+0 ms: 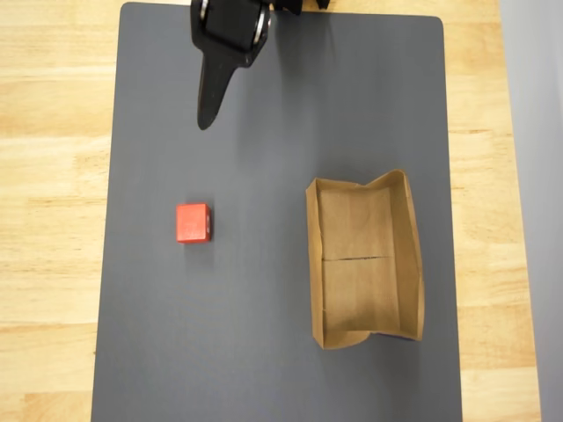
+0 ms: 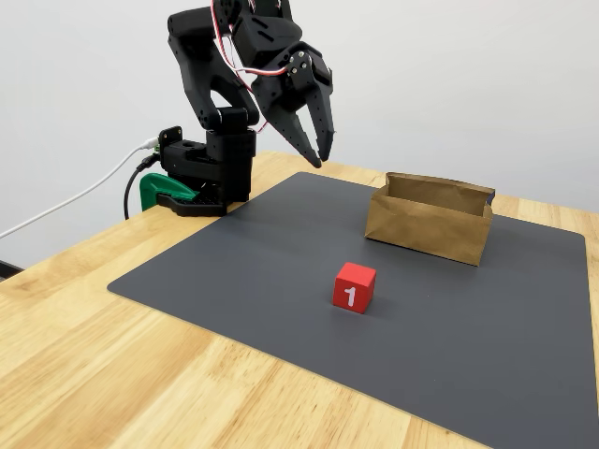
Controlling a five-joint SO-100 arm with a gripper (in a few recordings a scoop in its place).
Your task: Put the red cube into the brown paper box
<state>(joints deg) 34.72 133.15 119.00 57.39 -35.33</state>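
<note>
A white "1" showed on the red cube (image 2: 354,285), which sat on the grey mat (image 2: 281,271), apart from the brown paper box (image 2: 430,224). The gripper (image 2: 321,154) hung above, fingers shut and empty, its base cut off overhead.

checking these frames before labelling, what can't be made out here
- Arm's base and joints: cut off by the top edge in the overhead view, where the gripper hangs in from above.
- Brown paper box floor: hidden behind its near wall in the fixed view; the overhead view shows the box empty.
- Red cube: its far faces are turned away in the fixed view; the printed 1 does not appear on the cube's top face overhead.
</note>
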